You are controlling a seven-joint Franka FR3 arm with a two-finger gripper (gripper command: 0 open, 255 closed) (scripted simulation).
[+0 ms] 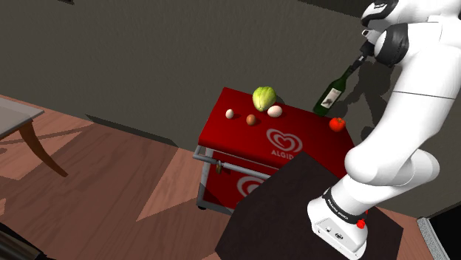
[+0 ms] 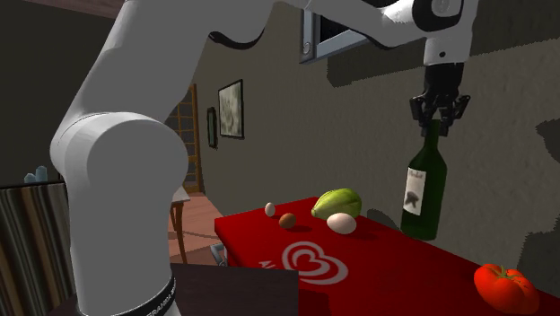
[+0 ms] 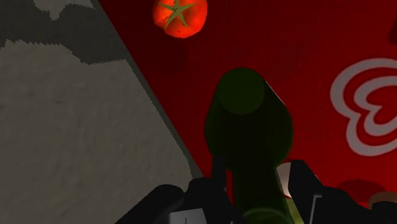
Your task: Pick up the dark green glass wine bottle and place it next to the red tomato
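A dark green wine bottle with a white label stands upright at the back edge of the red freezer chest. I cannot tell whether its base touches the top. My gripper comes down from above and is shut on the bottle's neck. In the wrist view the bottle runs away from between the fingers. The red tomato lies on the chest a short way from the bottle, towards the stand side.
On the chest's other half lie a green lettuce, a large white egg, a brown egg and a small white egg. A grey wall stands close behind. A wooden table is far left.
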